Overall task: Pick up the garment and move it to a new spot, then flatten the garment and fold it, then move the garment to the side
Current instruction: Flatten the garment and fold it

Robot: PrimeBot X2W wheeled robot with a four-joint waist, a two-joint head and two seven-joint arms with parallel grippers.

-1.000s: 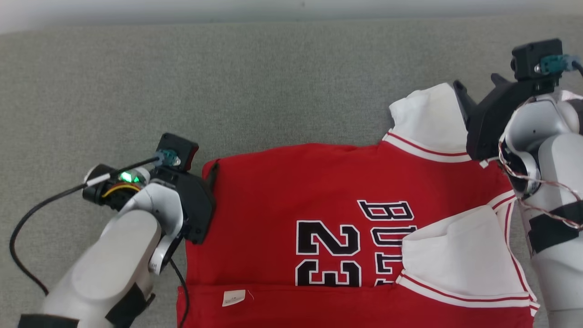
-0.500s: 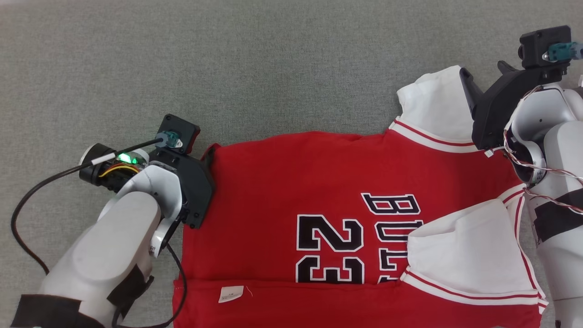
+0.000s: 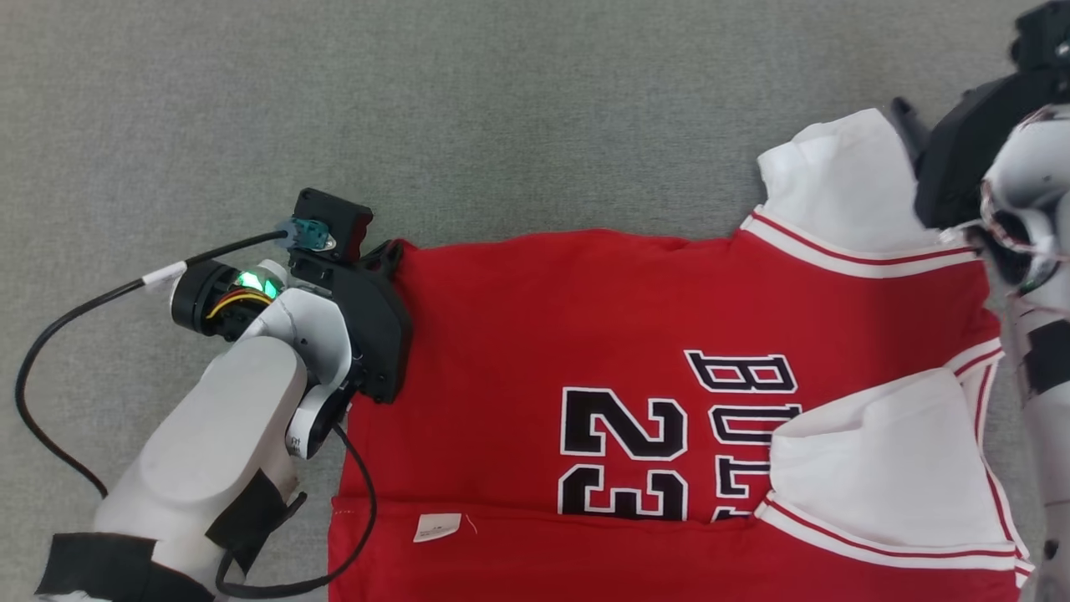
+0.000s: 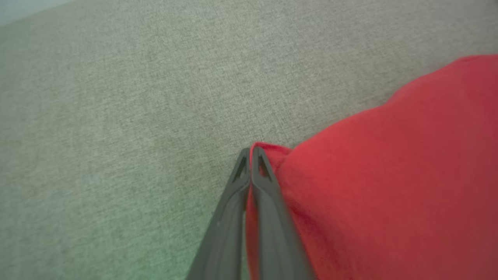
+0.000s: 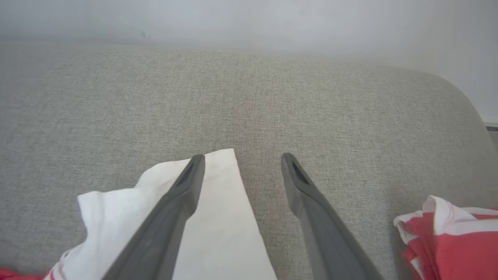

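Observation:
The garment [image 3: 585,318] is a red jersey with white sleeves and a black "23", lying flat on the grey fabric surface [image 3: 501,109]. My left gripper [image 3: 393,251] is at its upper left corner. In the left wrist view this gripper [image 4: 251,151] is shut, with the garment's [image 4: 389,175] red edge pinched between the fingers. My right gripper [image 3: 907,125] stands at the far white sleeve [image 3: 836,184]. In the right wrist view it [image 5: 243,158] is open, one finger over the white sleeve [image 5: 218,217], the other over bare fabric.
A black cable [image 3: 50,351] loops from my left wrist across the grey surface at the left. A pale wall [image 5: 249,19] rises beyond the surface's far edge. A separate folded red and white garment lies off to the right of my right gripper.
My left gripper has gone from open to shut on the jersey's red corner. The head camera has shifted, so the whole picture sits a little differently.

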